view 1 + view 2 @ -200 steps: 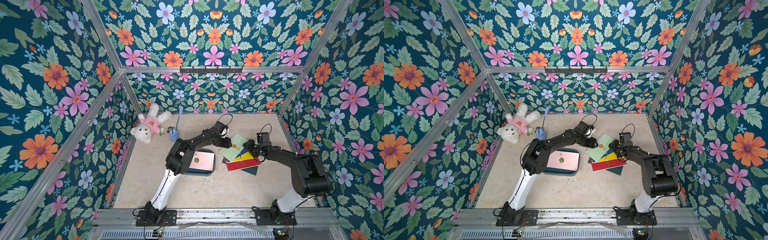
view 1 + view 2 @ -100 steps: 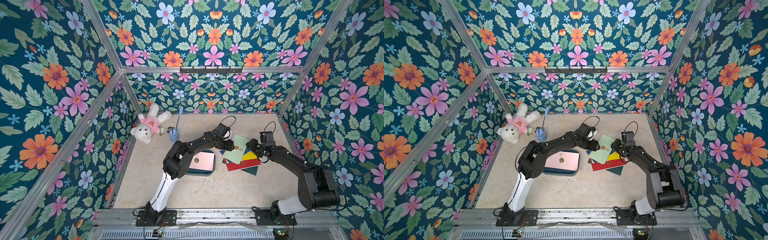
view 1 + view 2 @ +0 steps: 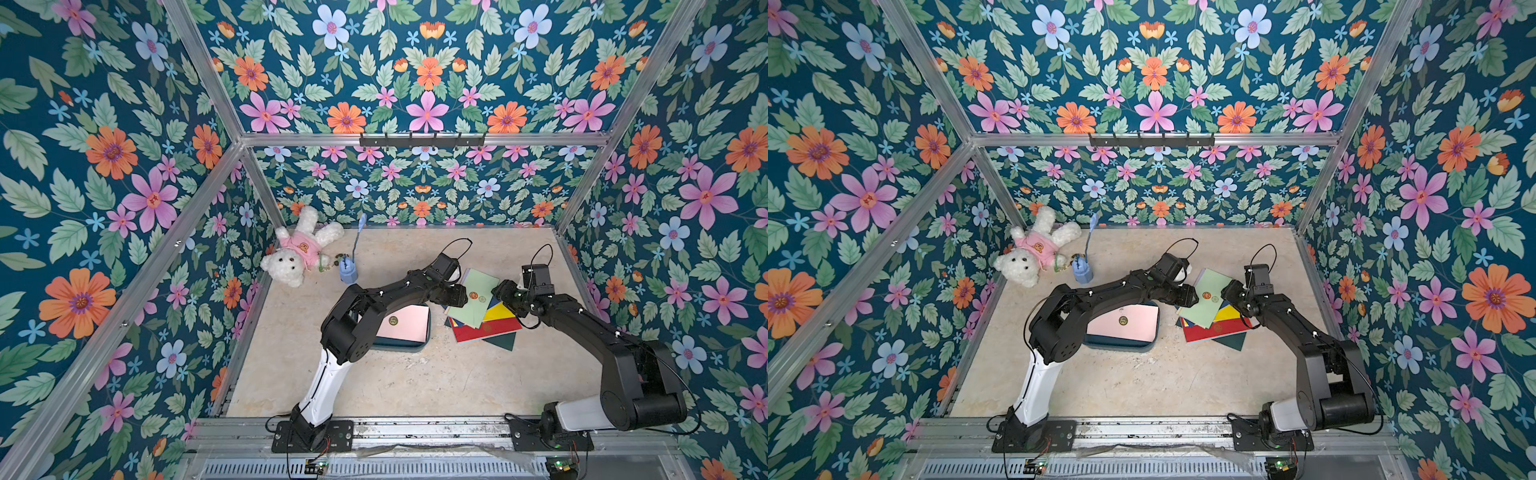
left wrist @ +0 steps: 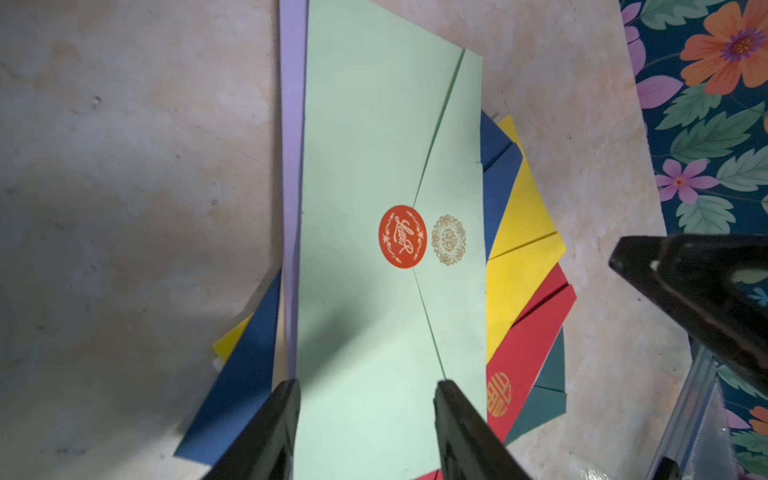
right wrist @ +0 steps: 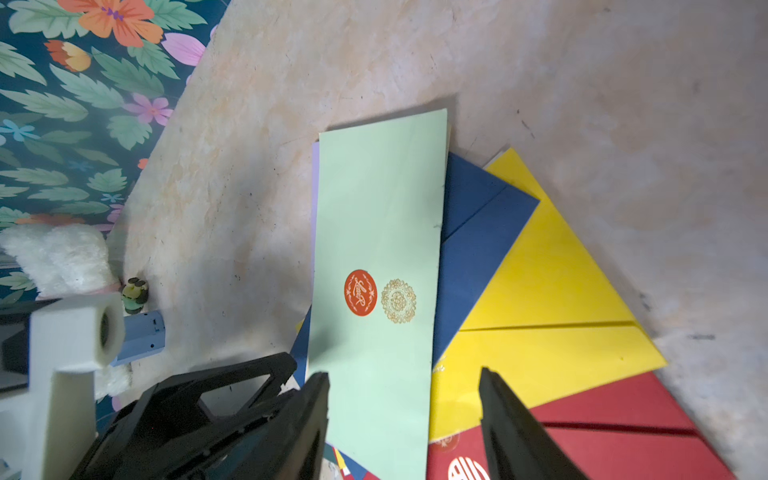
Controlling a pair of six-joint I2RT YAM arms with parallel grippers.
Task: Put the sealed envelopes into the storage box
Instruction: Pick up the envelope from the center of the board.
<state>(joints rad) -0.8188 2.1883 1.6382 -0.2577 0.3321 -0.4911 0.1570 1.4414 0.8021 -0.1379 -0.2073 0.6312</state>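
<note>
Both grippers over the pile of sealed envelopes (image 3: 486, 330). My left gripper (image 4: 365, 382) hangs low over the light green envelope (image 4: 365, 166), the top sheet of the pile. Its jaws stand partly apart and grip nothing. One fingertip lies at the envelope's long edge, beside the lilac envelope (image 4: 291, 124) underneath, and the other lies over the flap line. I cannot tell whether either tip touches the paper. The orange-red seal (image 4: 402, 236) lies ahead of the fingertips, in line with the gap between them. My right gripper (image 5: 403, 372) faces the left one across the same envelope (image 5: 374, 228); its jaws are likewise apart and empty, with the envelope's near end running between the fingers. On the outer side of that gripper, the navy envelope (image 5: 478, 232), yellow envelope (image 5: 548, 291) and red envelope (image 5: 602, 403) fan out from beneath the green one. The storage box (image 3: 403, 347) sits back from my left gripper, partly under that arm, on the side away from the right gripper. It holds one pink envelope (image 3: 407, 324) lying flat.
</note>
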